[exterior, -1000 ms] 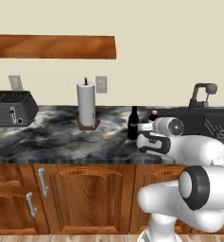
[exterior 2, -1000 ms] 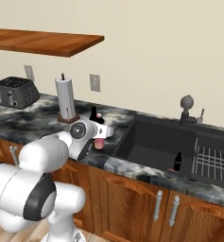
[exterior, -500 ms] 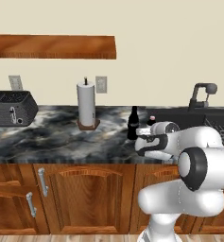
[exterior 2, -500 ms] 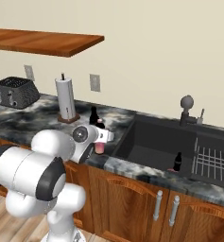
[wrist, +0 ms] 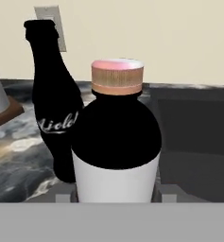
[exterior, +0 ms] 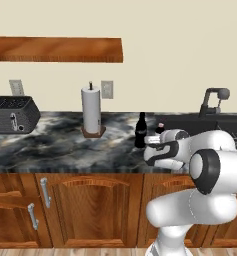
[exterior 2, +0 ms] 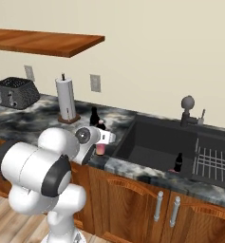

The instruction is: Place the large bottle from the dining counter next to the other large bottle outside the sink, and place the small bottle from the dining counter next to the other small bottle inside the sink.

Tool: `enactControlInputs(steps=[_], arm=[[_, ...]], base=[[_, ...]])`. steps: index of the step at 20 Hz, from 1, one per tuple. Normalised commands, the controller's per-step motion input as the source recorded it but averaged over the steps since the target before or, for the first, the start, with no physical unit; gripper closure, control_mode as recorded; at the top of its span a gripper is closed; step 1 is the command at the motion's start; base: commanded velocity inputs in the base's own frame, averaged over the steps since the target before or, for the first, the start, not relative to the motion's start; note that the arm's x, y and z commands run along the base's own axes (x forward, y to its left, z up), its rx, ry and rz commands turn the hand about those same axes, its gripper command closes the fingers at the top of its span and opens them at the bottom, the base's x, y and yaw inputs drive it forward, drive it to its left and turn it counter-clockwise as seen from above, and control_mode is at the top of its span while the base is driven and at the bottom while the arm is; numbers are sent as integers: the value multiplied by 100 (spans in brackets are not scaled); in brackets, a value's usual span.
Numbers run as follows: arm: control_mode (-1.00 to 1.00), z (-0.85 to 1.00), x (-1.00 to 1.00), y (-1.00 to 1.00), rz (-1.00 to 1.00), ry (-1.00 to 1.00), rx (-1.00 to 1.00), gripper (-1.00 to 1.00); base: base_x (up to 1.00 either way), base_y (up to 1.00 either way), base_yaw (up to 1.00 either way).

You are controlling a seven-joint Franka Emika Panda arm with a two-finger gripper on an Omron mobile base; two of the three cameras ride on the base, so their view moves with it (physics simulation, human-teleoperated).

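Observation:
My gripper (wrist: 116, 196) is shut on the large bottle (wrist: 116, 142), one fingertip (wrist: 64, 197) at each side of its white lower body. Its pink base (exterior 2: 100, 149) sits low over the marbled counter edge, just left of the sink (exterior 2: 152, 142). The other large bottle (wrist: 52, 108), all black, stands upright close behind it to the left, also seen as the black bottle (exterior: 140, 131) in the left base view. The other small bottle (exterior 2: 179, 162) stands inside the basin. The small bottle and the dining counter are out of view.
A paper towel roll (exterior: 91, 110) and a toaster (exterior: 12, 114) stand further left on the counter. The black faucet (exterior 2: 187, 107) rises behind the sink, with the ridged drainer (exterior 2: 213, 161) at its right. A wooden shelf (exterior: 55, 49) hangs on the wall above.
My arm's elbow has risen. The hand with the large bottle has stayed beside the black bottle and sunk slightly.

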Motion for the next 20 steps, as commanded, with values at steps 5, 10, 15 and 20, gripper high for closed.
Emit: enactControlInputs(steps=[5, 10, 15, 20], arm=[[-100, -30, 7, 0, 0, 0, 0, 100], [-100, -58, 8, 7, 0, 0, 0, -100], [-100, -18, -5, 1, 0, -2, 0, -100], [-100, 0, -29, 0, 0, -8, 0, -100]], base=[[0, 0, 0], [0, 0, 0], [0, 0, 0], [0, 0, 0]])
